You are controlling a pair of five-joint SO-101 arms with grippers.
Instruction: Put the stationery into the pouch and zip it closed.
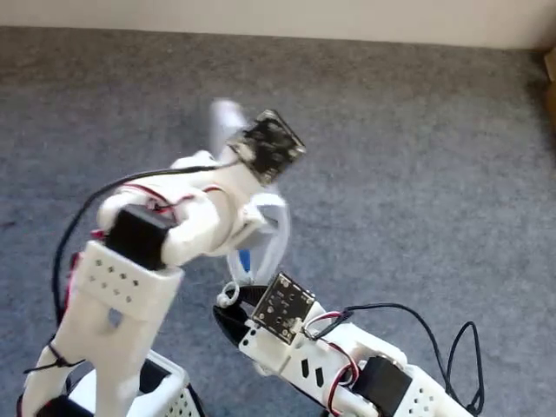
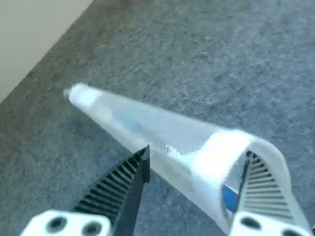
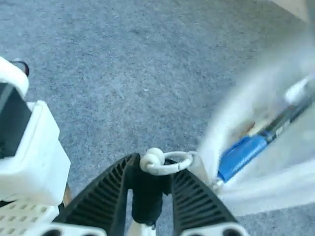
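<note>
A grey worktop point(image 1: 452, 130) with a short, carpet-like nap spreads across most of the high view. A pale cream wall point(image 1: 261, 16) runs as 1 narrow strip along the top of the frame and meets the worktop in a straight line. At the upper right edge sits a sliver of something brown point(image 1: 551, 78), too little of it visible to identify.

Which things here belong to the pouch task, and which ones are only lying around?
For the job:
- pouch, between the open fingers of the left gripper
- blue pen, inside the pouch
- zip ring, at the tips of the right gripper

Not for the job:
- grey table cover
- pale wall behind the table
</note>
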